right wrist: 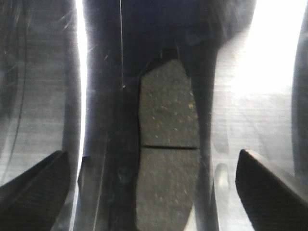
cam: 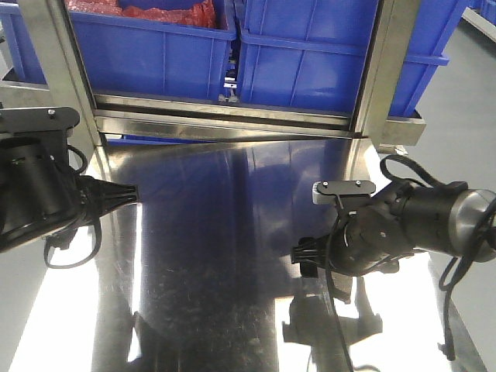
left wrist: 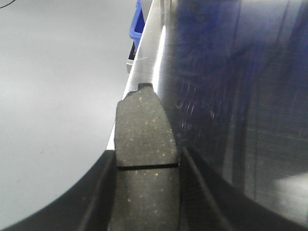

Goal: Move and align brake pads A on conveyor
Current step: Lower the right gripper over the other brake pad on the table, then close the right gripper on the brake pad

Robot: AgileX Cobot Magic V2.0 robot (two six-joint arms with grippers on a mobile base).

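Note:
A dark grey brake pad [left wrist: 144,139] with a thin groove across its middle sits between the fingers of my left gripper [left wrist: 148,161], which is shut on its sides. It hangs over the left edge of the shiny steel conveyor [left wrist: 231,96]. A second brake pad [right wrist: 168,130] lies flat on the steel conveyor [right wrist: 38,96]. My right gripper [right wrist: 151,159] is open above it, and its fingertips [right wrist: 269,187] stand well apart from the pad on both sides. In the front view the left gripper [cam: 124,194] is at the conveyor's left edge and the right gripper [cam: 304,252] is right of centre. The conveyor is in view.
Two blue bins [cam: 155,46] [cam: 325,62] stand behind a steel frame rail [cam: 225,116] at the back of the conveyor. Upright steel posts [cam: 387,70] flank it. Grey floor [left wrist: 53,96] lies left of the conveyor edge.

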